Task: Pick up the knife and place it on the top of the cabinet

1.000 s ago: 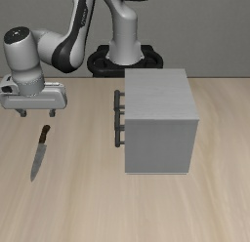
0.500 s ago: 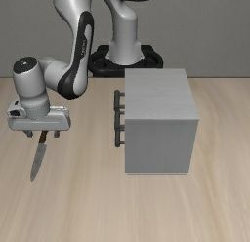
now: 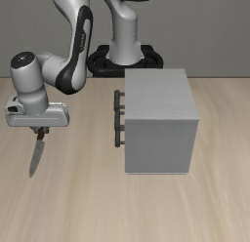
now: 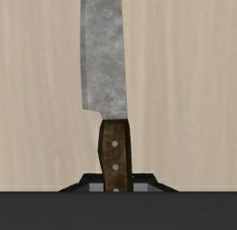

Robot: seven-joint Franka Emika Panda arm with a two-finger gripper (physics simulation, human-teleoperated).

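While fingers pinch its riveted wooden handle, knife, flat mottled steel blade

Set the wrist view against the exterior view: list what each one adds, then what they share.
Wrist view adds: rivets in the brown handle and mottling on the steel blade. Exterior view adds: the grey cabinet, its dark handles and the Franka arm. Shared: the knife, its handle end between the fingers of the gripper, and the wooden table.
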